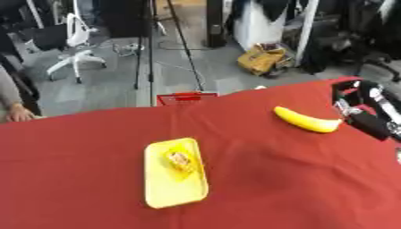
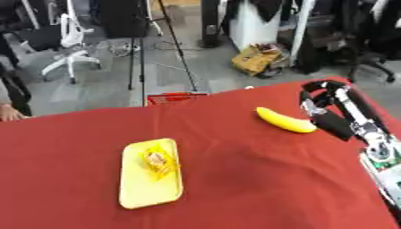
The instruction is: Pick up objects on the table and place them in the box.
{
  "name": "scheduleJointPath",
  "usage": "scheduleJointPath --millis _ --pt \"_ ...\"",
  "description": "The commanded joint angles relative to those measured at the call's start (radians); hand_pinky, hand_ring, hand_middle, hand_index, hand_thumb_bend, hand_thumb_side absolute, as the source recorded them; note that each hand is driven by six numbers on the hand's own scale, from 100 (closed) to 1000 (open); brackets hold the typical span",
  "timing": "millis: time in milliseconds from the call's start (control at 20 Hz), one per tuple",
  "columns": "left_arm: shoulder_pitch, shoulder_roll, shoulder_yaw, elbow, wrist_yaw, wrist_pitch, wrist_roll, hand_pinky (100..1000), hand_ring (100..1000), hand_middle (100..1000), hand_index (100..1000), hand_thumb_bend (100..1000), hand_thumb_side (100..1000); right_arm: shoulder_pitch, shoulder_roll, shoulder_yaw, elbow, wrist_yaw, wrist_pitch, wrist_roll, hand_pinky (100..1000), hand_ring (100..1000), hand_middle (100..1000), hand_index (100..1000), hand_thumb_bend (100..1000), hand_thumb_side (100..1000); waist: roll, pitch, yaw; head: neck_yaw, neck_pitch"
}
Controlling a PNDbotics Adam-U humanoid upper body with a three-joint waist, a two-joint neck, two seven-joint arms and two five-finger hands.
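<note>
A yellow banana (image 2: 283, 121) lies on the red tablecloth at the right. My right hand (image 2: 322, 108) comes in along the right edge and sits just right of the banana's near end, open, with its fingers bent loosely and nothing in them. A flat yellow tray (image 1: 174, 192) lies left of centre. On the tray rests a small yellow and orange packet (image 1: 179, 160). My left hand shows in neither view.
A red basket-like thing (image 1: 186, 97) stands just beyond the table's far edge. Behind it on the floor are tripod legs (image 1: 185, 49), a white office chair (image 1: 72, 49) and a yellow bag (image 1: 262, 58). Bare red cloth (image 1: 290, 179) spreads between tray and banana.
</note>
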Motion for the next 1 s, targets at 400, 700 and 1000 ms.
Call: scheduleJointPath --millis 400,700,1000 --pt "-0.009 0.036 -0.006 0.001 0.007 -0.005 -0.010 682 781 847 851 826 984 -0.124 -0.189 -0.054 0.478 0.268 0.094 -0.056 765 785 820 863 100 689 -0.038 -0.015 0.000 -0.040 -0.020" --pt "-0.011 0.037 -0.008 0.001 0.007 -0.007 -0.012 682 782 847 851 825 985 -0.174 -0.246 -0.090 0.710 0.347 0.210 -0.127 842 824 848 871 100 664 -0.042 -0.015 0.000 -0.054 -0.029" --pt "-0.008 0.043 -0.007 0.001 0.007 -0.007 -0.012 682 782 847 851 825 984 -0.220 -0.299 -0.086 0.951 0.222 0.283 -0.174 861 823 838 854 100 597 -0.047 -0.016 0.003 -0.085 -0.033"
